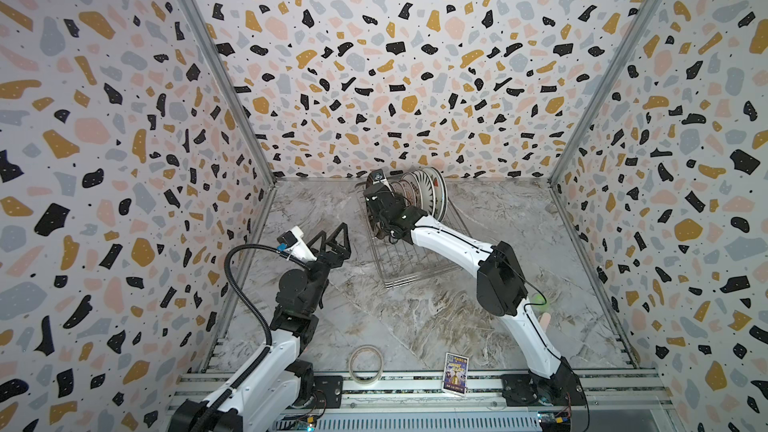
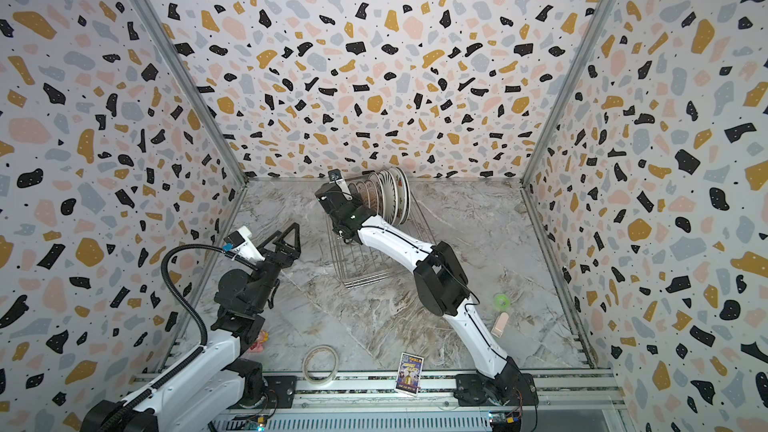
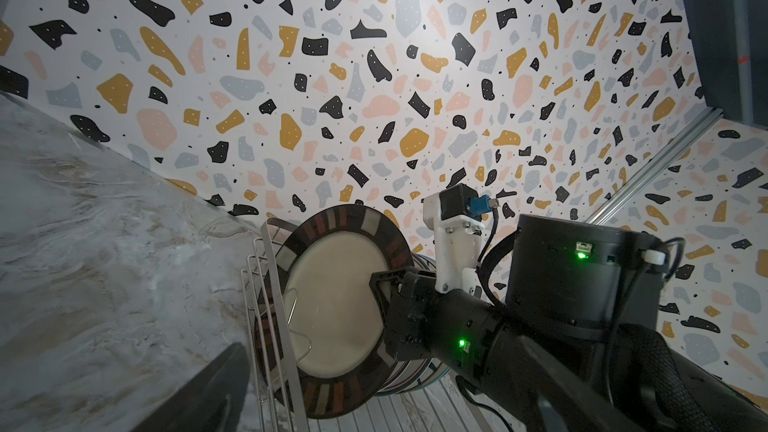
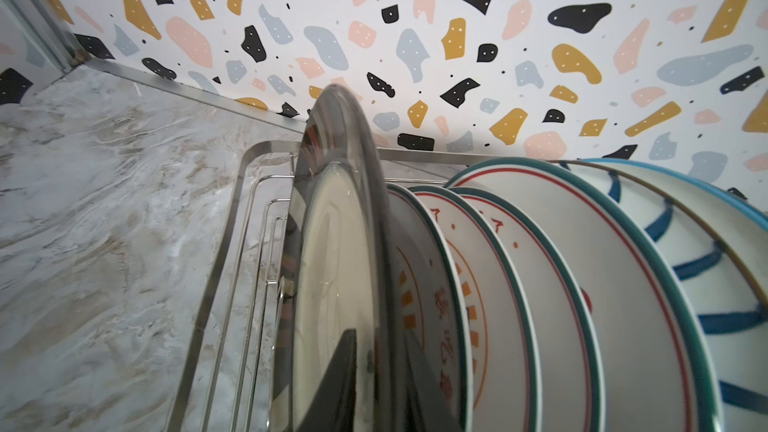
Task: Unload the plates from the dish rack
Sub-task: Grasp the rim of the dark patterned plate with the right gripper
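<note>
Where the marble counter point(image 1: 415, 326) nears its back edge, about midway between its left and right edges, sits the dish rack point(image 1: 409, 274). It is a wire basket whose long axis runs from the back edge toward the front, slightly askew. All of the plates point(image 1: 422, 193), about 7, stand on edge in the rack's back end. They are packed in 1 row across the rack, leaning together, with their faces turned toward the counter's left and right edges. No plate lies on the counter, so I judge the task to be at its 1st plate.

That plate is the dark-rimmed plate point(image 3: 328, 297) at the end of the row nearer the left edge, just beside its neighbour. The right end effector point(image 4: 379, 338) meets it from the front-edge side. In the right wrist view 1 finger is at each face of the rim, with a small gap still left, so it is still closing on this plate. Because the plate stands upright between the rack wires and the next plate, the way out is likely straight up along its own plane. A sideways pull could knock the neighbours.

The left end effector point(image 1: 332, 238) hangs released, jaws wide, over the counter toward the left edge. It holds nothing and is well apart from the rack, so the right arm is plainly nearer.
</note>
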You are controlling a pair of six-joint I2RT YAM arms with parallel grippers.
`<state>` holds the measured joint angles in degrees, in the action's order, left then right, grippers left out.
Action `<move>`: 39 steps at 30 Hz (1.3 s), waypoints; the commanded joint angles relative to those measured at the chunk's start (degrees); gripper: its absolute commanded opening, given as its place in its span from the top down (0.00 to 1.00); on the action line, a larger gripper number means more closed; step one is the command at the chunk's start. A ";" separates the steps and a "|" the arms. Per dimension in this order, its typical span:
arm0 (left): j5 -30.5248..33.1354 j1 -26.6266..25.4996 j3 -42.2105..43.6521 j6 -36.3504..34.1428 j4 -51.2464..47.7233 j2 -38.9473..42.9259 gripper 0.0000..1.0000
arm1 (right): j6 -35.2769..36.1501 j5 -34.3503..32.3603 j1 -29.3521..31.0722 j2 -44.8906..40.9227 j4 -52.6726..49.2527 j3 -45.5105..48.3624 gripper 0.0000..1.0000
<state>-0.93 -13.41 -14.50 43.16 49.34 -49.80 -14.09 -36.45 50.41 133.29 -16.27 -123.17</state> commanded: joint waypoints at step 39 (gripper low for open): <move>0.05 -1.57 3.55 3.43 10.49 -3.71 0.00 | 15.14 -9.08 5.01 -19.84 17.21 15.34 0.95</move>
<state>-0.95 -14.55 -11.57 46.35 55.86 -53.25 -0.45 -43.48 55.05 121.10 -5.74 -106.67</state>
